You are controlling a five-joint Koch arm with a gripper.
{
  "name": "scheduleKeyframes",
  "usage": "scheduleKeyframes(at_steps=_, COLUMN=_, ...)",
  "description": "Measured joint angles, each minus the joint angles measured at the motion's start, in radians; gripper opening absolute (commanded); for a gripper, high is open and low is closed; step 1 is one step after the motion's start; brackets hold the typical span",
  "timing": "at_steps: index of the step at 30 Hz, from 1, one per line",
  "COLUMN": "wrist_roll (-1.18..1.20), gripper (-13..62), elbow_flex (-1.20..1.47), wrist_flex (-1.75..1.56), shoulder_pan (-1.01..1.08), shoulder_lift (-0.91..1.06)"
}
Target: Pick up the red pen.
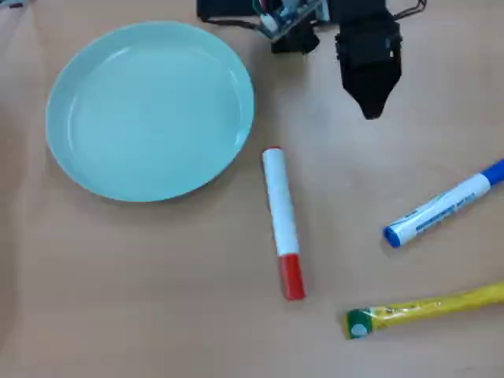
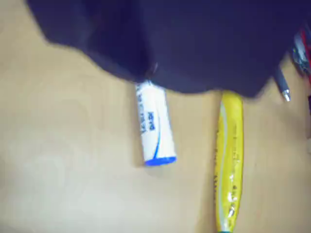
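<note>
The red pen (image 1: 281, 220) lies on the tan table in the overhead view, a white barrel with its red cap (image 1: 291, 276) pointing toward the bottom edge. It runs almost straight up and down, just right of the plate. My gripper (image 1: 370, 113) is a black tapered shape at the top right of that view, well above and to the right of the pen and touching nothing. Its jaws come together in a single point with no gap. In the wrist view the gripper (image 2: 150, 73) is a dark blur across the top, and the red pen is out of view.
A pale green plate (image 1: 150, 110) sits at the upper left. A white marker with a blue cap (image 1: 441, 206) (image 2: 154, 128) lies at the right. Below it is a yellow stick with a green end (image 1: 425, 309) (image 2: 228, 160).
</note>
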Motion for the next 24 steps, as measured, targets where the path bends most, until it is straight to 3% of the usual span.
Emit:
scheduleKeyframes(at_steps=3, wrist_roll=0.000, gripper=-6.5, elbow_flex=0.364, wrist_flex=-0.100, shoulder_pan=-0.057, shoulder_lift=0.000)
scheduleKeyframes(at_steps=5, wrist_roll=0.002, gripper=-6.5, elbow_flex=0.430, wrist_flex=-0.100, shoulder_pan=-0.084, shoulder_lift=-0.015)
scheduleKeyframes(at_steps=24, wrist_roll=0.023, gripper=-3.6, elbow_flex=0.380, wrist_flex=-0.117, shoulder_pan=-0.210, shoulder_lift=-0.002)
